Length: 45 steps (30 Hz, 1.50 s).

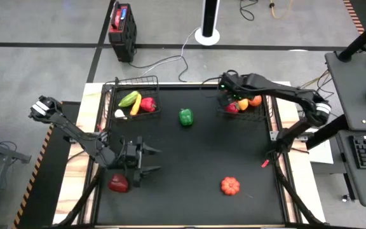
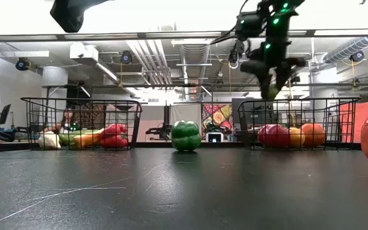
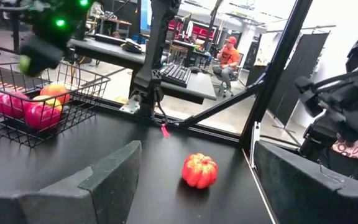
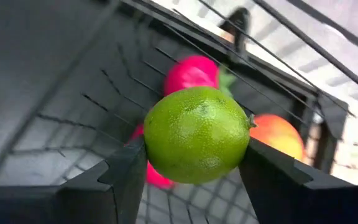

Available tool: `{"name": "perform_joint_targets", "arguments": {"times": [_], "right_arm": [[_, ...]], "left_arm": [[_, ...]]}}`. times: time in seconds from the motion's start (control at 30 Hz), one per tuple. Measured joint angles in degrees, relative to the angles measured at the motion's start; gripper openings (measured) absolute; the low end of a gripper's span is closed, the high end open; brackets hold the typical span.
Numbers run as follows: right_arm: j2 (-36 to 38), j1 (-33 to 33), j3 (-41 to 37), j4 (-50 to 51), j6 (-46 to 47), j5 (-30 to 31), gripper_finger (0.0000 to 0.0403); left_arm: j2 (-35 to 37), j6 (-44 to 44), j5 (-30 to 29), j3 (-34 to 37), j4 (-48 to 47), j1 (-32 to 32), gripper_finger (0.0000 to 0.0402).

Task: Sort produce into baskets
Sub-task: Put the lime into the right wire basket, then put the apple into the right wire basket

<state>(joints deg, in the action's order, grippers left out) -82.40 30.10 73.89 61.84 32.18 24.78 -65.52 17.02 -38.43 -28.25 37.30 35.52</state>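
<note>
Near the desk's front edge, the left gripper [image 1: 150,159] hovers with fingers spread and empty, a red fruit [image 1: 118,184] beside it at the front left corner and an orange pumpkin [image 1: 230,186] toward the front right. A green pepper [image 1: 185,117] stands mid-desk. At the back right, the right gripper [image 4: 191,168] pinches a lime [image 4: 196,134] above the right basket [image 1: 269,116]; the left basket [image 1: 151,81] sits at the back left.

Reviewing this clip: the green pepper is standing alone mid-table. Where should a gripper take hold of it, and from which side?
Grip the green pepper across its rounded body, coming straight down from above. In the low view it stands upright, wider than its top, with bare table all round and neither basket touching it, so the fingers can probably straddle its widest part. Its lobed sides may give the pads flatter seats.
</note>
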Motion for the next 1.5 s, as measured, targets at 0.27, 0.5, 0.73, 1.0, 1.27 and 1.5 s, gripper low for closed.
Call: {"name": "perform_joint_targets", "arguments": {"times": [0.27,0.5,0.73,1.0,1.27,1.5], "right_arm": [[-6.77,1.09,0.5,-2.92,-2.28,-0.91,0.026],[-7.07,1.26,0.52,-4.08,-2.85,-0.92,0.0296],[-3.07,0.12,0.52,-4.12,-2.75,-0.84,0.0318],[3.23,-7.57,0.57,-6.3,-2.12,-0.79,0.0321],[5.21,-16.13,0.63,-11.62,-3.27,-0.79,0.0313],[4.31,-19.1,0.61,-12.97,-3.62,-0.8,0.0321]], "left_arm": [[0.0,0.02,-0.01,0.03,-0.11,0.01,0.0292],[0.0,0.02,-0.01,0.13,-0.2,0.01,0.0292],[0.0,4.6,0.03,0.06,-1.92,0.06,0.0292],[-0.57,18.22,2.11,-12.94,-37.34,0.5,0.0292],[-8.84,29.17,22.71,-34.65,-90.53,2.44,0.0292],[-17.65,25.61,30.79,-44.02,-109.45,5.62,0.0292]]}}
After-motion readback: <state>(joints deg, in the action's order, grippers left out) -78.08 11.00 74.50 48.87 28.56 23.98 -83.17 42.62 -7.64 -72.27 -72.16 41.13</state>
